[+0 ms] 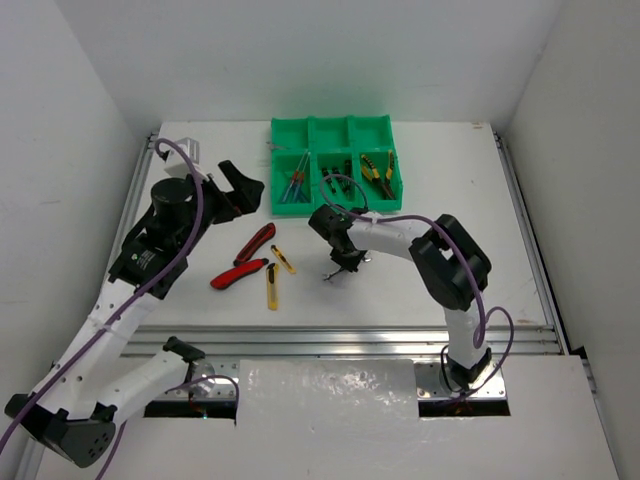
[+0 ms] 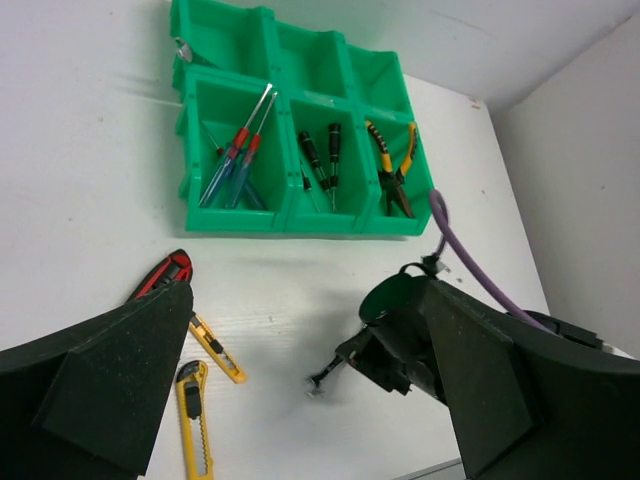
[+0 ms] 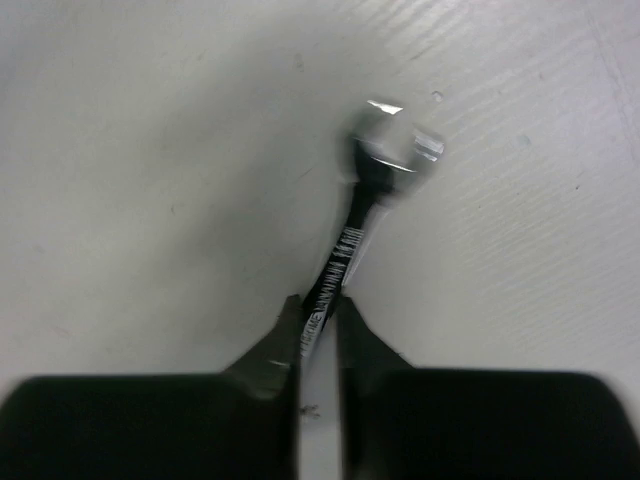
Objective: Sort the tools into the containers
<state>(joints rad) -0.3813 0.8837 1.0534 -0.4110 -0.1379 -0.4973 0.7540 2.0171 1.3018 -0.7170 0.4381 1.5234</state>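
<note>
We are seeing the right claw pinching nearly shut on the shank of a silver wrench — its blurred head sitting low at the counter, in front of the green tray — while the left claw is hanging wide open and empty off that tray's left end.

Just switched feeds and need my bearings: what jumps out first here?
The right gripper pinches a silver wrench at mid-table, just in front of the green tray. The tray's near row holds screwdrivers and pliers. Two red knives and two yellow cutters lie loose on the table, on the left arm's side.
</note>
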